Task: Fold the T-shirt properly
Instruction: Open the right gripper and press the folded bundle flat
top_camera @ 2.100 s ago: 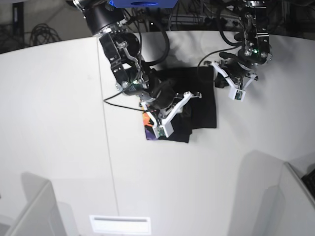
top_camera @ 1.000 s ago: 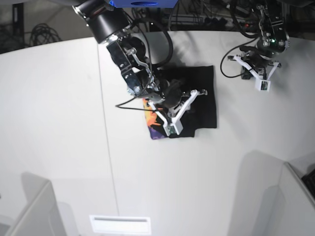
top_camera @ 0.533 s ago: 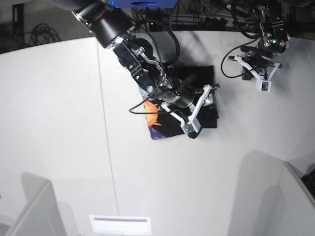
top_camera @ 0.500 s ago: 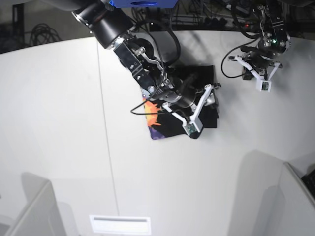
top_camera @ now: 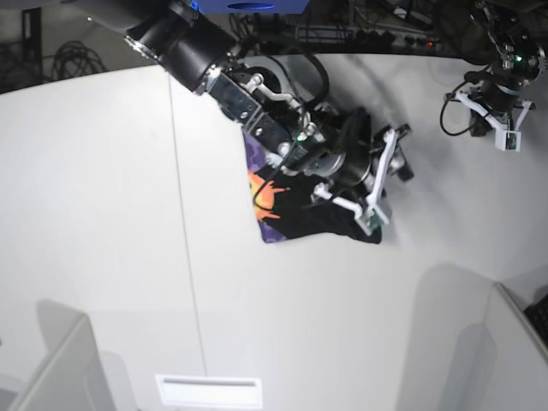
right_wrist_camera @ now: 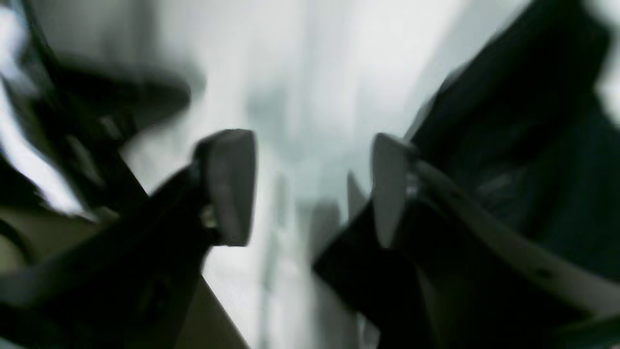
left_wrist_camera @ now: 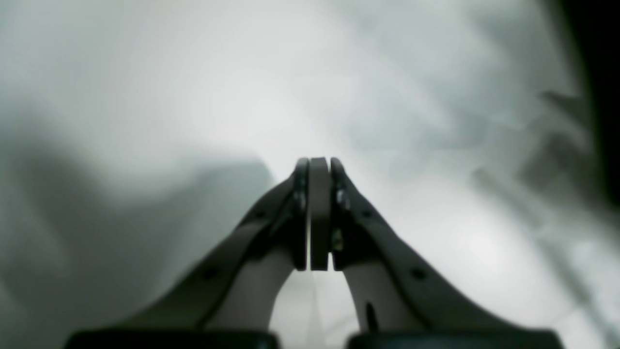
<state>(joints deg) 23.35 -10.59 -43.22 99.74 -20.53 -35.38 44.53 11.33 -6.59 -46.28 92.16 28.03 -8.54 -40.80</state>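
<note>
Overhead, the base view showed the T-shirt (top_camera: 287,201) lying in a folded bundle near the middle of the white table (top_camera: 103,214), with a purple panel and an orange-yellow sun print exposed along its left edge and black cloth making up the rest. The right arm reached across the bundle from the top left, and the right gripper (top_camera: 381,184) sat over the shirt's right-hand edge, its white fingers (top_camera: 387,158) standing apart; whether any cloth lay between them could not be told from this angle. The left gripper (top_camera: 501,128) was well apart from the shirt, off at the table's far right corner, small in the picture, its jaws not readable there. From the left wrist view, the left gripper (left_wrist_camera: 318,213) had its two pads pressed flat together with nothing between them, above a blurred pale surface; a dark band ran down the right edge of the picture, too blurred to name. From the right wrist view, heavily smeared by motion blur, the right gripper (right_wrist_camera: 312,186) had its jaws spread, the pale pads (right_wrist_camera: 232,186) clearly separated with only bright table showing in the gap. Black cloth of the T-shirt (right_wrist_camera: 557,145) filled the right side of that picture, just beside and behind the right-hand finger, though contact could not be judged through the blur.
</note>
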